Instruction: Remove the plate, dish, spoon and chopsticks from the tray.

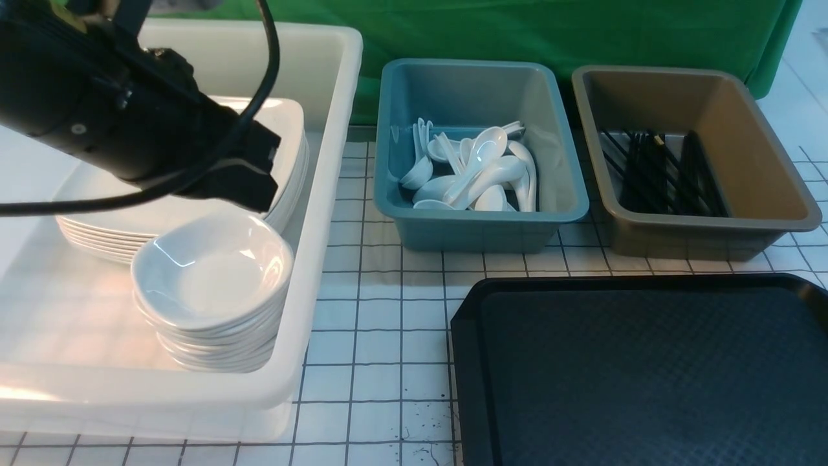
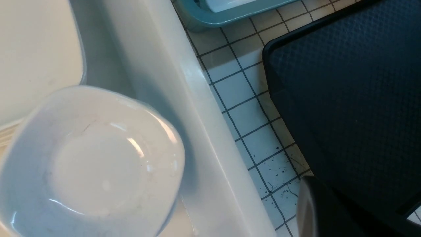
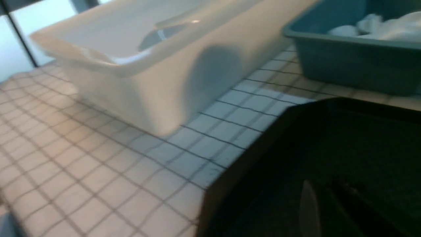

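Observation:
The black tray (image 1: 647, 369) lies bare at the front right, also in the left wrist view (image 2: 345, 92) and the right wrist view (image 3: 329, 148). A stack of white plates (image 1: 288, 129) and a stack of small dishes (image 1: 213, 268) sit inside the white tub (image 1: 323, 213). My left gripper (image 1: 255, 181) hangs over the plates, just behind the top dish (image 2: 95, 164); its jaws (image 2: 312, 191) look shut and hold nothing. White spoons (image 1: 482, 171) fill the blue tub. Black chopsticks (image 1: 660, 171) lie in the brown tub. My right gripper (image 3: 329, 200) shows only as a dark blur in the right wrist view.
The blue tub (image 1: 479, 220) and the brown tub (image 1: 705, 236) stand side by side behind the tray. The white tub's tall wall (image 2: 184, 98) runs along the tray's left, with a strip of gridded tabletop (image 1: 381, 323) between them. A green cloth hangs at the back.

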Motion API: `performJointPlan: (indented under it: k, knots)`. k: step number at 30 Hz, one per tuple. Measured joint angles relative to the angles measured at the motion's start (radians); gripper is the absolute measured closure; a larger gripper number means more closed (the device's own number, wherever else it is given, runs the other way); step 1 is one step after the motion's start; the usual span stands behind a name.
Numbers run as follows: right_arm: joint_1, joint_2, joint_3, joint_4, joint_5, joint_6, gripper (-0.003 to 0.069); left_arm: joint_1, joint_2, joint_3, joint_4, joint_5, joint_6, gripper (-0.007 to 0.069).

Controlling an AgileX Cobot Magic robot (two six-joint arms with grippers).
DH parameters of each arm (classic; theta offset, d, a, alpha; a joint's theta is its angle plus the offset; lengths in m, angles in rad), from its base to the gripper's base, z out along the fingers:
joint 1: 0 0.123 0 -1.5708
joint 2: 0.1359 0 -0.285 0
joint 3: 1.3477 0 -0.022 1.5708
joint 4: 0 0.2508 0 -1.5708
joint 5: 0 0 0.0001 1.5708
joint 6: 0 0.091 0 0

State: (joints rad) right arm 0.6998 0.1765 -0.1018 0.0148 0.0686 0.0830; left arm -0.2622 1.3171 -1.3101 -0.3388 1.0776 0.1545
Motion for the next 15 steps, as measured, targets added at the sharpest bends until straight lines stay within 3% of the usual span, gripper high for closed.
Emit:
performJointPlan:
  k: [8, 15]
  knots:
    - [-0.369, -0.091, 0.099, -0.043, 0.034, 0.000, 0.0540, 0.000, 0.000, 0.000, 0.007, 0.006, 0.000, 0.0620]
    - [-0.545, -0.119, 0.094, -0.107, 0.090, 0.000, 0.0531, 0.000, 0.000, 0.000, 0.024, 0.006, 0.009, 0.0620]
